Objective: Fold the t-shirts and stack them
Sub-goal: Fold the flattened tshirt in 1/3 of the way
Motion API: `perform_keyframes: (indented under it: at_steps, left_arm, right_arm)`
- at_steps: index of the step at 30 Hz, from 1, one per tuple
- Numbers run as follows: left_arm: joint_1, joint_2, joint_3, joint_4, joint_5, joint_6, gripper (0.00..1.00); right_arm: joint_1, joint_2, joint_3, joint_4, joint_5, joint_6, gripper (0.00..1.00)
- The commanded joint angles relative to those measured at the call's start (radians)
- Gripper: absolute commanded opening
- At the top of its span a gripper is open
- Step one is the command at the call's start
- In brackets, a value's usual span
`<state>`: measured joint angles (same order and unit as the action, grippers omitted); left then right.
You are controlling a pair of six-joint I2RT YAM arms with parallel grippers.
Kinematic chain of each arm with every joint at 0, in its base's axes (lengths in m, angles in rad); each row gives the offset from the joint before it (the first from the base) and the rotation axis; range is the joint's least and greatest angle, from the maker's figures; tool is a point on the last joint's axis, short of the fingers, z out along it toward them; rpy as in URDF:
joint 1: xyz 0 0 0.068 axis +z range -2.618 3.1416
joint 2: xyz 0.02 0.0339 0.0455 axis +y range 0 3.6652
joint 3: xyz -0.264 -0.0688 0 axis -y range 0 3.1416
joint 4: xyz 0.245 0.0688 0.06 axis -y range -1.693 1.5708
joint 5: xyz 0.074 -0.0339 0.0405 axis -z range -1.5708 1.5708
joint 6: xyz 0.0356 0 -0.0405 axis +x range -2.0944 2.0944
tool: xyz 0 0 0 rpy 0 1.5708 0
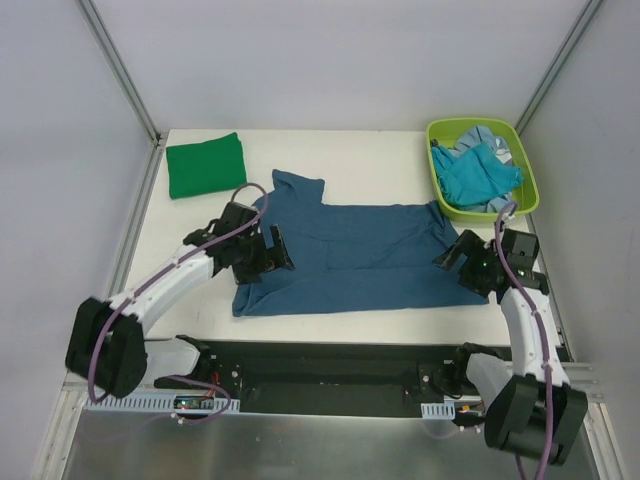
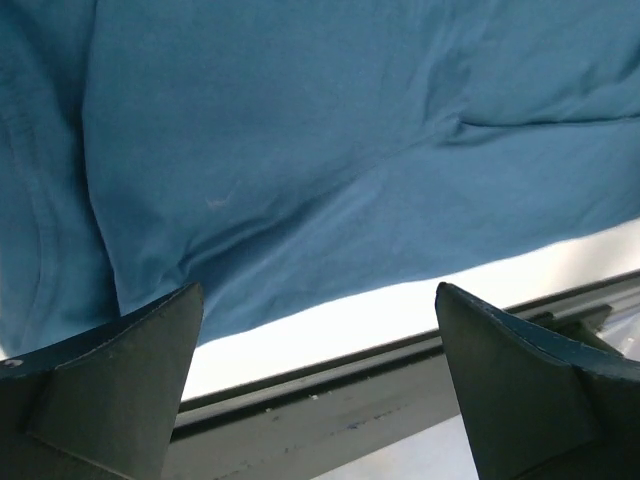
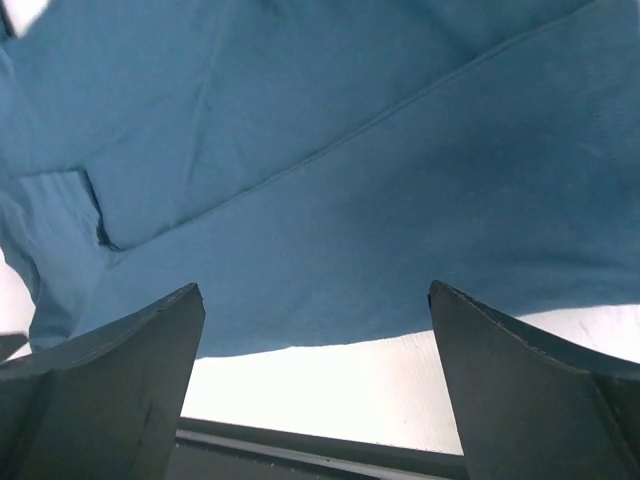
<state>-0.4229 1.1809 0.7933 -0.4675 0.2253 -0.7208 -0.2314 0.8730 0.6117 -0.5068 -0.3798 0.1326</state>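
Observation:
A dark teal-blue t-shirt (image 1: 355, 255) lies partly folded across the middle of the white table (image 1: 370, 150); it fills the left wrist view (image 2: 300, 150) and the right wrist view (image 3: 350, 180). A bright green t-shirt (image 1: 205, 165) lies folded at the back left. Turquoise and pale blue t-shirts (image 1: 478, 175) are bunched in the bin. My left gripper (image 1: 268, 250) is open and empty just above the shirt's left end (image 2: 318, 300). My right gripper (image 1: 462, 262) is open and empty over the shirt's right end (image 3: 315, 300).
A lime-green plastic bin (image 1: 530, 200) stands at the back right corner. The table's near edge with a dark rail (image 1: 330, 350) runs just in front of the shirt. Grey walls close in the sides and back.

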Motion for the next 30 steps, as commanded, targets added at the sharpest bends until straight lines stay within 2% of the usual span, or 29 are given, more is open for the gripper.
perform_keyframes:
  at_steps: [1, 5, 10, 17, 21, 24, 26, 30]
  left_arm:
    - [-0.013, 0.137, 0.012, 0.064, -0.001, 0.044, 0.99]
    - [-0.010, 0.171, -0.063, 0.061, -0.101, 0.037, 0.99]
    - [0.047, 0.134, -0.086, -0.025, -0.303, 0.024, 0.99]
    - [0.197, 0.091, -0.143, -0.117, -0.405, 0.015, 0.99]
    - [0.216, 0.002, -0.137, -0.180, -0.474, -0.025, 0.99]
    - [0.216, -0.085, -0.097, -0.217, -0.472, -0.037, 0.99]
    - [0.216, -0.150, -0.074, -0.217, -0.410, -0.022, 0.99]
    - [0.196, -0.201, -0.045, -0.136, -0.096, 0.044, 0.99]
  right_arm:
    - [0.035, 0.128, -0.001, 0.068, -0.027, -0.001, 0.96]
    - [0.035, 0.221, 0.002, 0.022, 0.140, 0.005, 0.96]
    - [0.035, 0.294, -0.013, -0.022, 0.283, 0.045, 0.96]
    - [0.033, 0.281, -0.030, -0.036, 0.323, 0.059, 0.96]
    - [0.033, 0.253, -0.030, -0.033, 0.314, 0.042, 0.96]
    - [0.033, 0.216, -0.030, -0.026, 0.289, 0.025, 0.96]
    - [0.033, 0.187, -0.030, -0.026, 0.277, 0.015, 0.96]
    - [0.035, 0.124, -0.044, -0.007, 0.211, 0.006, 0.96]
